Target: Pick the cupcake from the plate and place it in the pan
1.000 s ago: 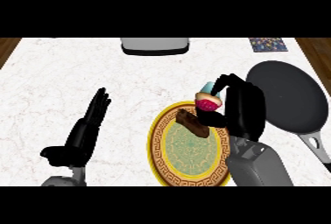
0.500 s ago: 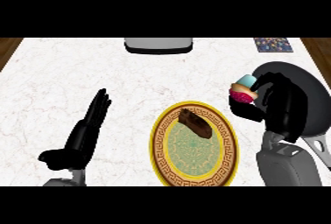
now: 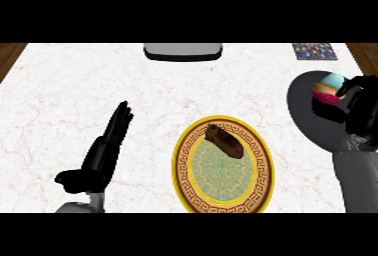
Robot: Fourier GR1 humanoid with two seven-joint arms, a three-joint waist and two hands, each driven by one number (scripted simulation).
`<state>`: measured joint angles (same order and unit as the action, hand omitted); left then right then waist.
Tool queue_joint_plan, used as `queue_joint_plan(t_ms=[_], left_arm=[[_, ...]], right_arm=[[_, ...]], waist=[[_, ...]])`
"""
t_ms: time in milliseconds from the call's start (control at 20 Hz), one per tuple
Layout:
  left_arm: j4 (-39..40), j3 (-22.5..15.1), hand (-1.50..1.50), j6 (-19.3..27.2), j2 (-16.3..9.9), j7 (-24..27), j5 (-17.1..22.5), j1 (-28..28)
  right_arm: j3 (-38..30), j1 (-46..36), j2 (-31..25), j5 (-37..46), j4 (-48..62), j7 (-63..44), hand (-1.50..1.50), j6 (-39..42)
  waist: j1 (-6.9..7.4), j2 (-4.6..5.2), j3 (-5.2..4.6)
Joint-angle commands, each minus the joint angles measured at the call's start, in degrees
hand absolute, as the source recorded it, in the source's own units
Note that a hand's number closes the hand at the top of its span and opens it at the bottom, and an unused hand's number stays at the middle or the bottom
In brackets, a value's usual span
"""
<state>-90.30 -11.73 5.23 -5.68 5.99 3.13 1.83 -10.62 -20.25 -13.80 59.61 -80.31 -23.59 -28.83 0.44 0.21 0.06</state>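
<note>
The cupcake [image 3: 328, 88], with pink frosting and pale blue wrapper, is held over the dark pan [image 3: 310, 120] at the right edge. My right hand [image 3: 359, 105] is curled round it from the right. The yellow-rimmed patterned plate [image 3: 193, 180] lies at centre, left of the pan, and carries a brown oblong piece of food [image 3: 224, 141]. My left hand [image 3: 103, 150] rests open on the counter to the left of the plate, fingers straight and pointing away.
A grey rectangular object [image 3: 183, 51] sits at the counter's far edge. A small patterned item [image 3: 315, 50] lies at the far right corner. Wooden floor shows beyond both far corners.
My right hand has carried the cupcake rightward from above the plate's far edge to over the pan. The left hand has stayed put.
</note>
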Motion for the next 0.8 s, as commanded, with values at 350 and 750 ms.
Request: queue_joint_plan(t_ms=[350, 750], left_arm=[[1.2, 0.7, 0.00, -0.7, 1.4, -0.2, -0.5, 2.0], [1.3, -0.3, 0.00, -1.0, 1.3, 0.9, -1.5, 1.7]], right_arm=[[-12.3, -13.7, -9.0, -17.3, 34.7, 25.6, 1.50, -15.1], [-9.8, -19.8, -15.6, -15.8, 50.8, 18.0, -1.50, 8.8]], waist=[[0.53, 0.14, 0.02], [2.57, 0.83, 0.02]])
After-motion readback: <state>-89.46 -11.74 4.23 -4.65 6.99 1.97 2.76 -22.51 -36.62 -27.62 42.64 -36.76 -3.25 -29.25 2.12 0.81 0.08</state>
